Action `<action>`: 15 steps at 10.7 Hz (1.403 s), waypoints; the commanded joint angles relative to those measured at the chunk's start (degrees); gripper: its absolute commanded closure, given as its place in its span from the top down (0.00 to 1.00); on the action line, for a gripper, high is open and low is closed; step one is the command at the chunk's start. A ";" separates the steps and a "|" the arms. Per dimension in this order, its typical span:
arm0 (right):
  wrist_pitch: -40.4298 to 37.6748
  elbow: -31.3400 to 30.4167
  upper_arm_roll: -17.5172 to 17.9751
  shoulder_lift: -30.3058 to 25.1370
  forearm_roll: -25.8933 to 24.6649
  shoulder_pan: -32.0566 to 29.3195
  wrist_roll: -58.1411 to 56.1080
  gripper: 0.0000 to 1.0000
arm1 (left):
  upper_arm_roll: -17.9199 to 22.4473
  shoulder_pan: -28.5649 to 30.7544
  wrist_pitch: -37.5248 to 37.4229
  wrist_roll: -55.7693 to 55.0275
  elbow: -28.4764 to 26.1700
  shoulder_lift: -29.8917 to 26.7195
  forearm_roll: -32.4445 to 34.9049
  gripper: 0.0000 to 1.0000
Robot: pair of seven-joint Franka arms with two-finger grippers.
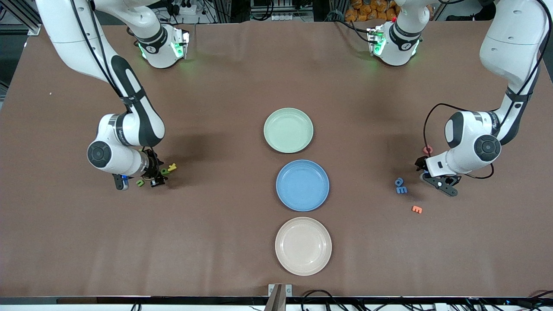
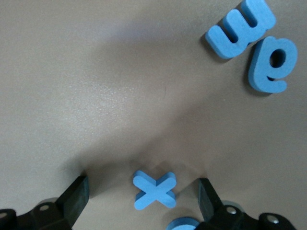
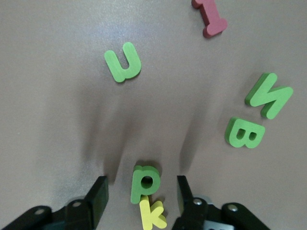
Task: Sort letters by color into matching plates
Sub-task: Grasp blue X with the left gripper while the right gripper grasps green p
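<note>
The right pincer (image 3: 141, 191) is held low at the right arm's end of the worktop (image 1: 224, 77). Its fingers (image 3: 98, 194) are spread, and a green letter p (image 3: 143, 183) lies flat between them, not yet touched by either finger. A yellow letter k (image 3: 152, 213) is seen just beside the p, touching it. Near the p, three more green letters are found: a u (image 3: 123, 62), a B (image 3: 244, 132) and an N (image 3: 268, 95). A red letter I (image 3: 209, 18) lies near the N.

The left pincer (image 2: 144, 196) is held low at the left arm's end of the worktop. Its fingers (image 2: 76, 194) are spread wide, and a blue letter x (image 2: 154, 190) lies flat between them, untouched. Part of another blue letter (image 2: 182, 223) is seen just beside the x. Two more blue letters, an m (image 2: 241, 28) and an a (image 2: 271, 64), lie side by side, well apart from the x. An orange letter (image 1: 417, 209) lies near them, nearer to the front camera.

The blue plate (image 1: 302, 185) sits in the middle of the worktop, well apart from both pincers. The green plate (image 1: 288, 130) is just beside the blue plate, farther from the front camera. A cream plate (image 1: 303, 245) is just beside the blue plate, nearer to the front camera. Nothing lies in any plate.
</note>
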 commanded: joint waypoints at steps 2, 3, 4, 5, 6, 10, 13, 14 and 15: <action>0.24 -2.62 0.00 -2.72 1.03 0.08 0.26 0.55 | 0.06 1.22 0.95 0.32 -2.12 -1.54 1.31 0.89; 0.33 -2.71 0.00 -2.72 1.03 0.08 0.26 0.55 | -0.03 1.75 1.56 -0.12 -2.21 -1.62 0.62 0.57; 0.50 -3.06 0.00 -2.72 1.03 0.16 0.26 0.54 | -0.03 1.75 1.56 -0.47 -2.30 -1.97 -0.17 0.01; 0.59 -3.15 0.00 -2.72 0.94 0.08 0.26 0.54 | -0.03 1.75 1.74 -0.56 -2.30 -1.98 -0.18 0.00; 0.59 -3.23 0.00 -2.72 1.02 0.08 0.26 0.54 | -0.03 1.67 2.35 -0.65 -2.38 -2.06 -0.27 0.00; 0.86 -3.24 0.00 -2.55 0.94 0.08 0.08 0.54 | -0.38 1.23 2.53 -4.08 -2.47 -2.06 -0.18 0.00; 1.73 -3.24 0.00 -2.11 0.94 0.08 -0.01 0.48 | -0.47 1.14 2.44 -4.43 -2.30 -2.15 -0.18 0.00; 2.00 -3.24 0.00 -2.02 0.94 0.08 -0.09 0.48 | -0.47 1.14 2.44 -4.60 -2.30 -2.59 -0.27 0.00; 2.17 -3.24 0.00 -1.93 0.94 0.08 -0.09 0.48 | -0.55 1.05 2.36 -6.17 -2.21 -3.37 -0.18 0.00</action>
